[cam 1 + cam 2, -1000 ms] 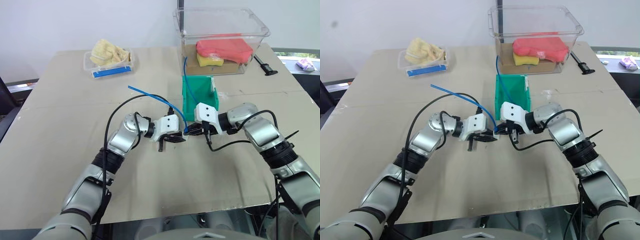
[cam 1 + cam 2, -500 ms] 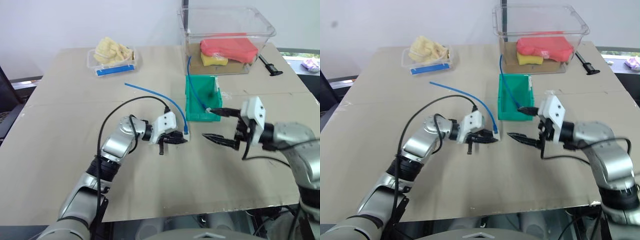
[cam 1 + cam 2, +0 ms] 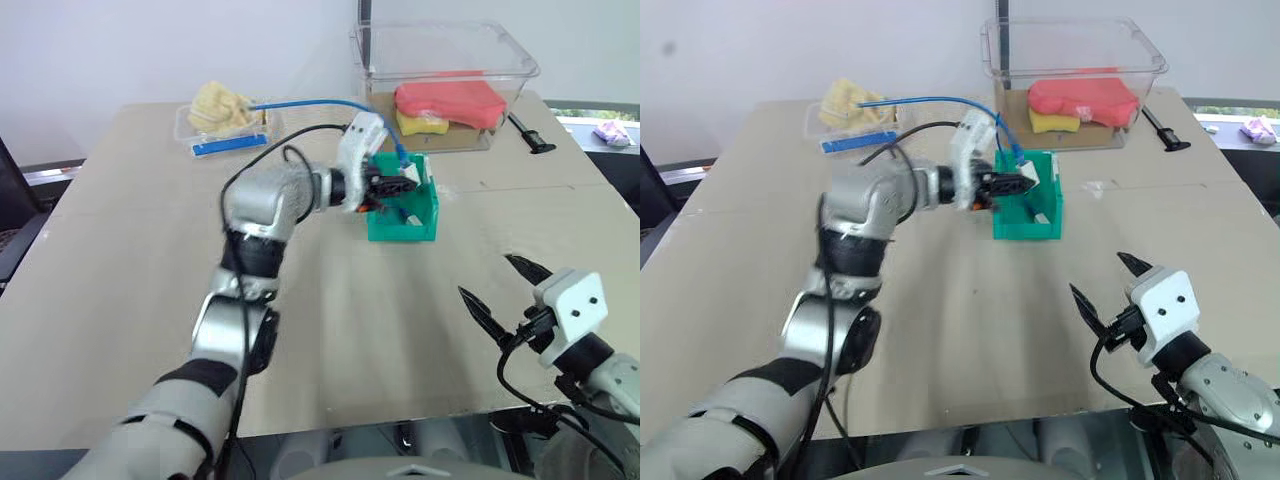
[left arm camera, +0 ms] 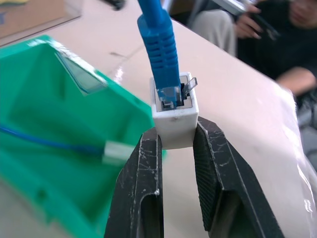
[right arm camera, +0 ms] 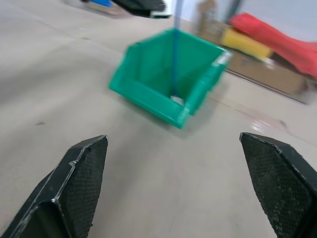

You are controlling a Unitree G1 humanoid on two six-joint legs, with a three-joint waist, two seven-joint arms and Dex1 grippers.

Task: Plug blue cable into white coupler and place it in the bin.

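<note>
My left gripper (image 3: 404,181) hovers over the green bin (image 3: 403,228), shut on the white coupler (image 4: 174,119). The blue cable (image 3: 300,103) is plugged into the coupler's socket, its blue plug boot (image 4: 159,44) standing out of it. From there the cable arcs back over the table toward the far left. My right gripper (image 3: 1106,284) is open and empty, raised over the table's near right, well short of the bin (image 5: 148,94). Its two fingertips (image 5: 74,193) stand wide apart.
Another thin blue cable with a white end (image 4: 116,151) lies inside the bin. Behind the bin stands a large clear box (image 3: 450,60) with red and yellow items. A small clear tub (image 3: 222,115) with yellow cloth sits far left, a black tool (image 3: 530,135) far right. A seated person (image 4: 257,29) is beyond the table.
My left arm has risen and swung over the bin, carrying the coupler and the plugged cable. My right gripper let go, opened wide and drew back to the near right.
</note>
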